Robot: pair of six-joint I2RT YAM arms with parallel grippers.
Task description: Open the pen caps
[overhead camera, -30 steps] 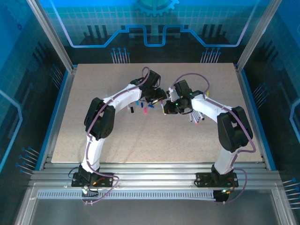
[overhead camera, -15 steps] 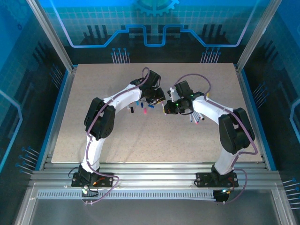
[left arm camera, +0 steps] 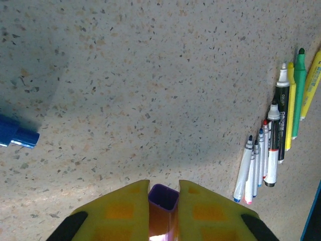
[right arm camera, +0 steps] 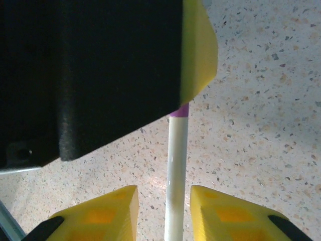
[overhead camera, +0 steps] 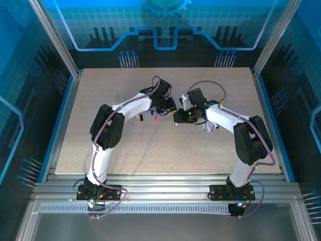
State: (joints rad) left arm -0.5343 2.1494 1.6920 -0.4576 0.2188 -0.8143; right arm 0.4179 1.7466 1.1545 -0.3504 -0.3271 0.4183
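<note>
My left gripper [left arm camera: 163,185] is shut on a purple pen cap [left arm camera: 163,197]; the cap's hollow square end pokes out past the yellow fingertips over the table. My right gripper [right arm camera: 163,193] is open. A white pen body [right arm camera: 176,165] with a purple band stands between its fingers, touching neither. The pen's far end runs behind the left gripper's yellow finger [right arm camera: 198,45]. In the top view the two grippers meet mid-table, left [overhead camera: 169,107] and right [overhead camera: 177,118]. A blue cap [left arm camera: 17,133] lies loose on the table, and a pink cap [overhead camera: 155,119] and a black cap [overhead camera: 142,118] lie beside the left gripper.
A row of several uncapped pens [left arm camera: 273,145] [overhead camera: 208,125] with white, yellow and green bodies lies side by side on the speckled table [overhead camera: 100,145], just right of the right gripper. Blue walls and an aluminium frame enclose the table.
The right jaws have parted and let go of the white pen body. The left jaws closed in on the purple cap. The left gripper shifted slightly.
</note>
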